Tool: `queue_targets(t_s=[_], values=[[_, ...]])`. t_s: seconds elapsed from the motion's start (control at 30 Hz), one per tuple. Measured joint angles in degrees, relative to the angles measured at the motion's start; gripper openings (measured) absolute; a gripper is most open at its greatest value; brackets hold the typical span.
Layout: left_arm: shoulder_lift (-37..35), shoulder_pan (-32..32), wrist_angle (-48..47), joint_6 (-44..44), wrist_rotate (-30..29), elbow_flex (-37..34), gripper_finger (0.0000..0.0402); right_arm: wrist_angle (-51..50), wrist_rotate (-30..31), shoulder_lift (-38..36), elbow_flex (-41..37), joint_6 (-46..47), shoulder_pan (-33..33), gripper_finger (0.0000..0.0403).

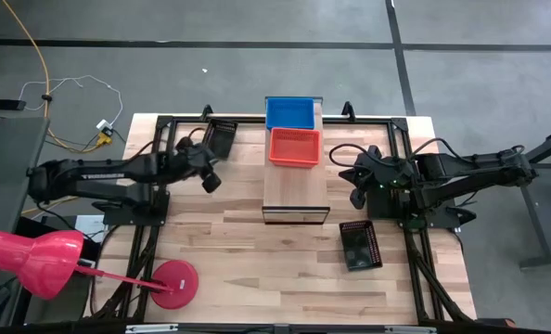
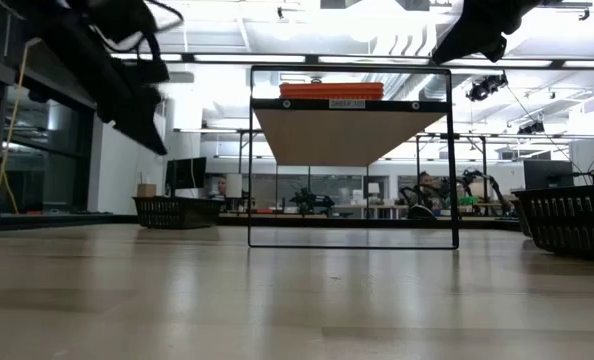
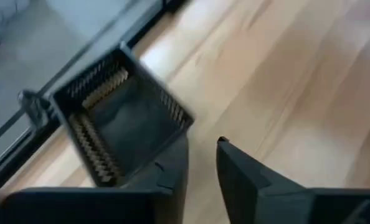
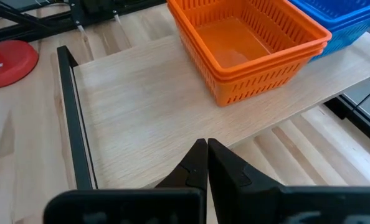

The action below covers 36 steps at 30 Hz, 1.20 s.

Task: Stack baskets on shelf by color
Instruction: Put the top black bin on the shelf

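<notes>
The shelf stands mid-table on its thin black frame. On its far half sit the blue baskets and, nearer, stacked orange baskets. One black basket rests on the tabletop at the far left. Another black basket lies near the right. My left gripper is open, hovering just short of the far-left black basket. My right gripper is shut, held in the air beside the shelf's right edge.
A red round base carrying a pink object sits at the table's near left corner. Black frame rails run along the table's sides. Bare wood lies between the shelf and the near edge.
</notes>
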Motion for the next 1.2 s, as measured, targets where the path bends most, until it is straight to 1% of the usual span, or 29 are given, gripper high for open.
queue_targets(t_s=[0.1,0.17,0.27,0.37,0.43,0.53,0.63,0.8,1.0,1.1,1.2], values=[[4.7,1.7,-2.4,3.1,0.5,2.0,0.0103,0.0,-0.3,0.0,0.0,0.0,0.0,0.0000],[8.1,2.4,-2.6,7.9,-0.1,2.5,0.0125,0.0,-0.3,0.0,0.0,-0.2,0.0,0.0000],[13.2,2.6,-0.9,19.1,-3.4,2.7,0.0154,0.0,-0.3,0.0,0.0,-1.3,0.0,0.0000],[18.1,2.9,-0.4,27.8,-7.9,2.7,0.0176,0.0,-0.1,0.0,0.0,-1.5,0.0,0.0000],[20.9,3.8,-0.1,31.8,-10.5,2.7,0.0186,0.0,0.2,0.0,0.0,-1.5,0.0,0.0000],[24.6,5.5,1.3,35.2,-11.3,2.7,0.0194,0.0,0.2,0.0,0.0,-1.5,0.0,0.0000],[27.6,7.3,6.1,37.4,-12.4,2.7,0.0195,0.0,0.2,0.0,0.0,-1.5,0.0,0.0000],[31.7,10.1,14.3,41.1,-12.4,2.7,0.0192,0.0,0.7,0.0,0.0,-1.4,0.0,0.0000],[35.7,11.5,15.5,43.7,-12.5,2.7,0.0185,0.0,1.3,0.0,0.0,-1.3,0.0,0.0000],[36.6,11.6,16.0,44.2,-14.5,2.7,0.0161,0.0,1.3,0.0,0.0,-1.1,0.0,0.0000],[36.6,11.5,16.9,44.6,-15.1,2.7,0.0111,0.0,1.3,0.0,0.0,-1.1,0.0,0.0000]])
